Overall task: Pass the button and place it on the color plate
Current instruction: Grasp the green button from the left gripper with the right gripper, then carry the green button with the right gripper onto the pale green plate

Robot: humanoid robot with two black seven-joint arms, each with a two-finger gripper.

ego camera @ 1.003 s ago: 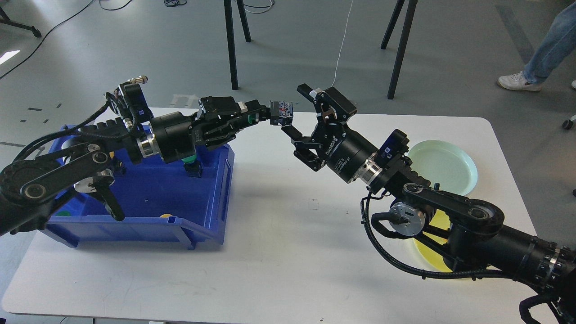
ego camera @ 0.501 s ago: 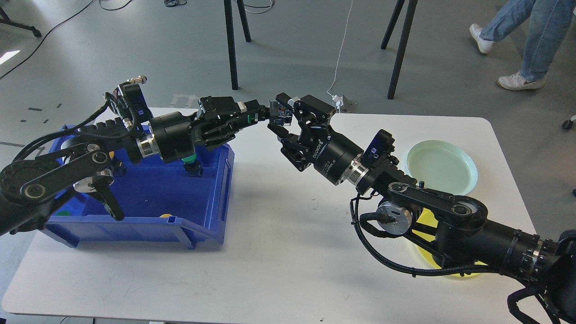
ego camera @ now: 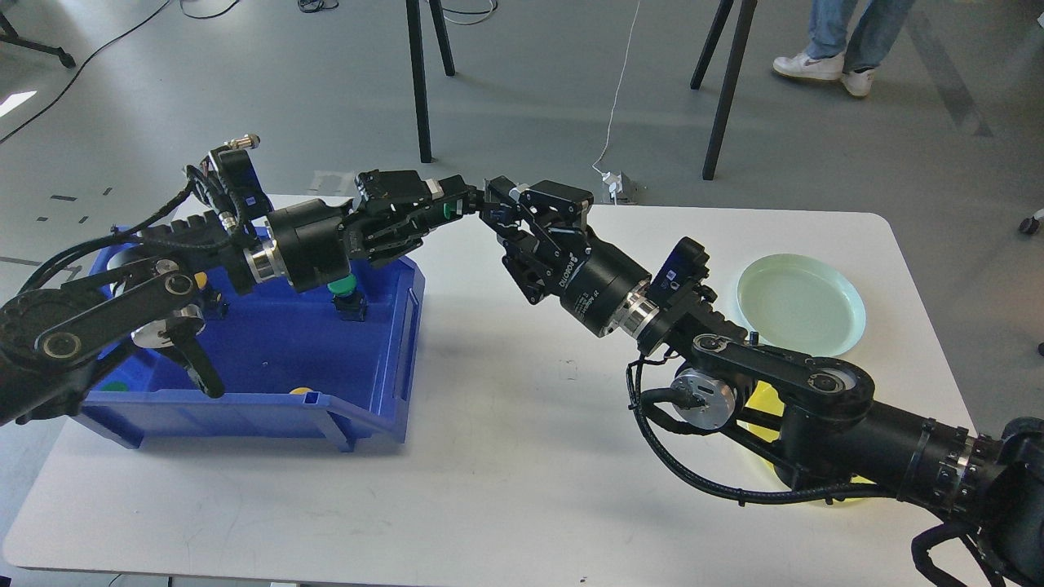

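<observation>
Button [ego camera: 488, 209] midair over counter [ego camera: 506, 424], between both hands | my left hand [ego camera: 457, 207] clamped on its green end | my right hand [ego camera: 507, 214] fingers around its other end, grip unclear | green plate [ego camera: 840, 322], yellow plate [ego camera: 767, 401] at right

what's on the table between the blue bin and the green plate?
Head view: the table between blue bin and green plate is bare; both arms reach out and meet above it.
</observation>
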